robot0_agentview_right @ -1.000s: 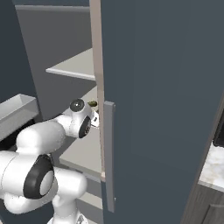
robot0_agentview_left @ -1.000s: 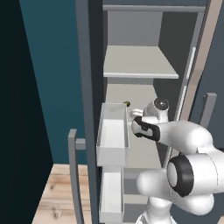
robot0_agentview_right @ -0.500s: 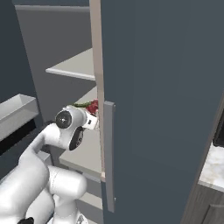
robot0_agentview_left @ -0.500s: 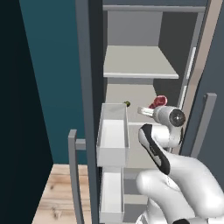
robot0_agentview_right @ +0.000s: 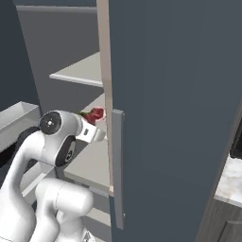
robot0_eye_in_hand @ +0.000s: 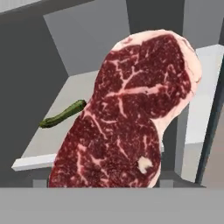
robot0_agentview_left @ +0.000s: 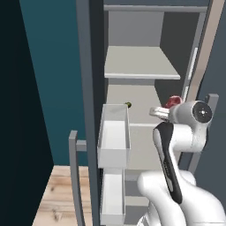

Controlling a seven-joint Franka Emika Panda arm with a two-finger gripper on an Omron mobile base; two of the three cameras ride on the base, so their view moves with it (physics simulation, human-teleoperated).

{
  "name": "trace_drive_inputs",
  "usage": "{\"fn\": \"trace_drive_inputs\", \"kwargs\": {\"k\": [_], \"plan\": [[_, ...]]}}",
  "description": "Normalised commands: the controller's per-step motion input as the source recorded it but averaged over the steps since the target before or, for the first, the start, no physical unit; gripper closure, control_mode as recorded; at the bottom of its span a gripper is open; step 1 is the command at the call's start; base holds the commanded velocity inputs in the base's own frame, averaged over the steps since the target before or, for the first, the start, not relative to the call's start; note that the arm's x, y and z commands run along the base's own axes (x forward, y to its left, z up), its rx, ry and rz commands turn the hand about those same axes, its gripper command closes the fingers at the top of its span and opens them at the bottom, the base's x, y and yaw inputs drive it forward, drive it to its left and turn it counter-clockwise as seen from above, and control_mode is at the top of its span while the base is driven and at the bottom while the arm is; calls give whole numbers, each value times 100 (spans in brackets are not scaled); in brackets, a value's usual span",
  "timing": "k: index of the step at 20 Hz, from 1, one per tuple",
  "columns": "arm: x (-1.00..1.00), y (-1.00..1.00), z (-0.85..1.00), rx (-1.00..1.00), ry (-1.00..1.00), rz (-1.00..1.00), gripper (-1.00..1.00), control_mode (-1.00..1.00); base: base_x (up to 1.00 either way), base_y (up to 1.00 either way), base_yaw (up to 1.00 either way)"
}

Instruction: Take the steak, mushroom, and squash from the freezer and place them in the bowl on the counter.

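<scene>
We see a teal wall [robot0_agentview_left: 53,66] on the left, a light wooden floor [robot0_agentview_left: 57,198] below it, and a marbled tabletop [robot0_agentview_right: 234,177] at far right.

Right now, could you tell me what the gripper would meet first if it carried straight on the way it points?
The steak: it fills the hand view directly ahead of the gripper. Behind it lie the freezer's shelf and the squash, though depth is hard to judge.
</scene>
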Motion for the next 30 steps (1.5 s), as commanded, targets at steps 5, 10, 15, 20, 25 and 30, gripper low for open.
{"fn": "trace_drive_inputs", "kwargs": {"k": [5,10,15,20,25,30], "plan": [[-96,0,42,0,13,0,100,-100,0,0,0],[-87,0,15,0,13,2,100,-100,0,0,0],[-59,5,0,0,10,14,100,-100,0,0,0],[-46,5,-5,0,-11,13,100,-100,0,0,0],[-39,2,0,0,-27,8,100,-100,0,0,0],[-42,-7,0,1,-15,2,100,100,-17,-17,0]]}}
